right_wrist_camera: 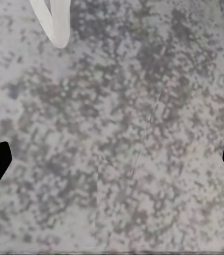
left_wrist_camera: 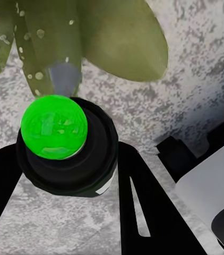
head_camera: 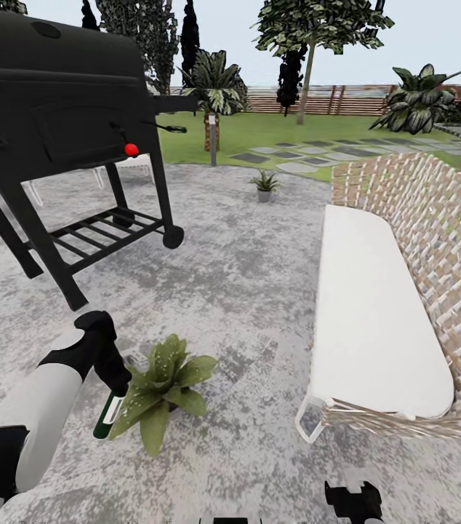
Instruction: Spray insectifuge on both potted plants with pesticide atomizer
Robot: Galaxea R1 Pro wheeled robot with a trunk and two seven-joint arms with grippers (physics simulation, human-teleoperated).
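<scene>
A slim dark pesticide atomizer (head_camera: pixel 107 416) with a green top is clamped in the black left gripper (head_camera: pixel 115 384), nozzle up beside the droplet-speckled broad-leaved potted plant (head_camera: pixel 162 386) on the mottled grey patio (head_camera: pixel 245 291); a smaller spiky potted plant (head_camera: pixel 264 185) is set well beyond; the right gripper (right_wrist_camera: pixel 112 159) is held with fingers wide apart above paving

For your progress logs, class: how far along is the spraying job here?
Done: the left gripper holds the atomizer. In hand: it is aimed at the near plant, whose leaves carry droplets; full coverage cannot be told. Left: the far plant, standing beyond on the patio.
</scene>
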